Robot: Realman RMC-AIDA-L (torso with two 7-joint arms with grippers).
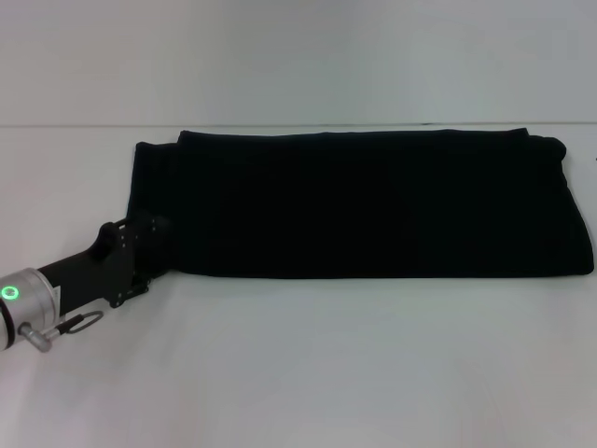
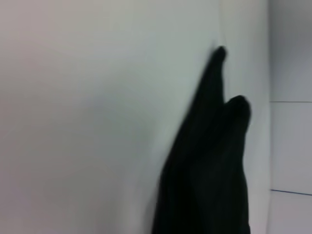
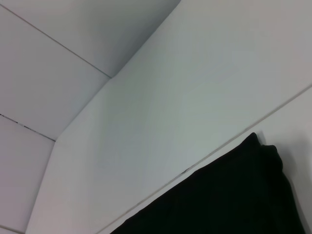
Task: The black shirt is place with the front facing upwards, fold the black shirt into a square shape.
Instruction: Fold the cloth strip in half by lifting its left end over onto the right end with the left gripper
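Observation:
The black shirt [image 1: 373,201] lies on the white table as a long folded band running left to right, with no lettering showing. My left gripper [image 1: 155,235] reaches in from the lower left and sits at the band's near left corner, its black tip merging with the cloth. In the left wrist view the shirt [image 2: 209,170] is a dark folded edge close to the camera. One end of the shirt [image 3: 219,200] fills the lower part of the right wrist view. The right gripper is out of view.
The white table [image 1: 326,364] stretches bare in front of the shirt, and it goes on beyond a seam just behind the cloth. The shirt's right end lies close to the view's right border.

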